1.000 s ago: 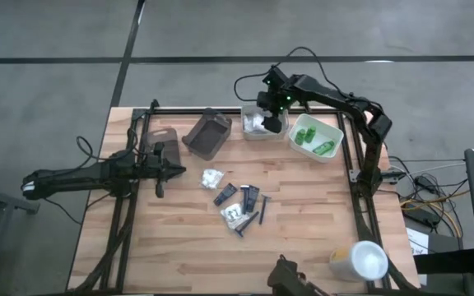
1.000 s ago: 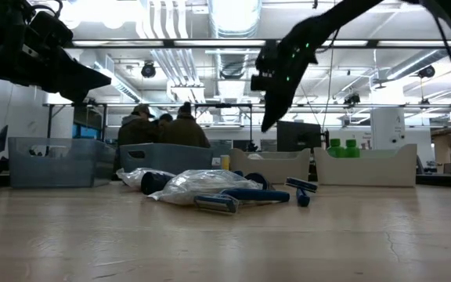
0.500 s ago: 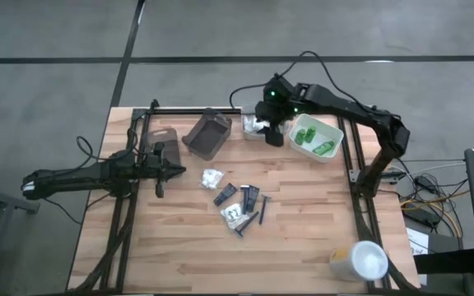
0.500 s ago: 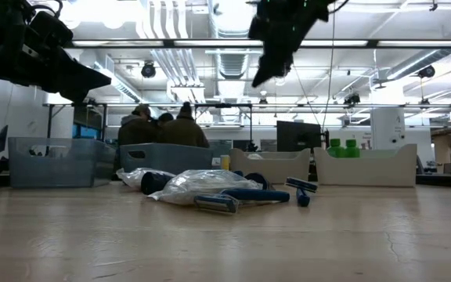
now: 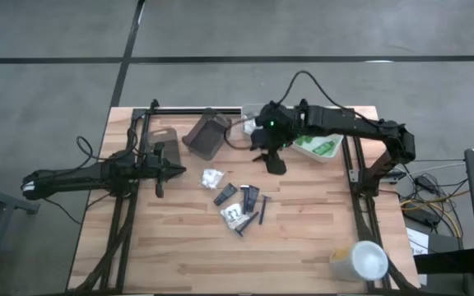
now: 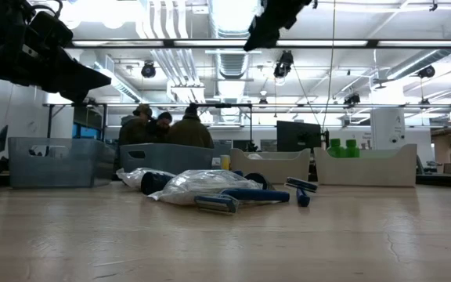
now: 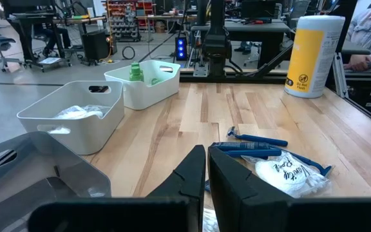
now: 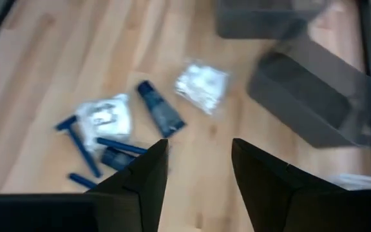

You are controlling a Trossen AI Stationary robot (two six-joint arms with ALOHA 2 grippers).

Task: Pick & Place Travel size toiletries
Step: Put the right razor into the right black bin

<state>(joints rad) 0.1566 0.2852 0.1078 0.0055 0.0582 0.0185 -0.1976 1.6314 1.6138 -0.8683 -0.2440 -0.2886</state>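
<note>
Right gripper (image 5: pixel 275 163): above the table (image 5: pixel 303 238), just beside the loose pile; fingers (image 8: pixel 143 177) parted with nothing between them.
Left gripper (image 7: pixel 207 177): at the table's left side, fingers pressed together, empty.
Loose toiletries: white packet (image 5: pixel 211 177), dark tube (image 5: pixel 225 195) and blue razors (image 5: pixel 253 210) lie mid-table.
White bin (image 5: pixel 318 141): holds green bottles (image 5: pixel 307 136), partly under the right arm.
Grey trays (image 5: pixel 207 134): far edge, left of the white bin.
White and yellow wipes canister: near right corner.
</note>
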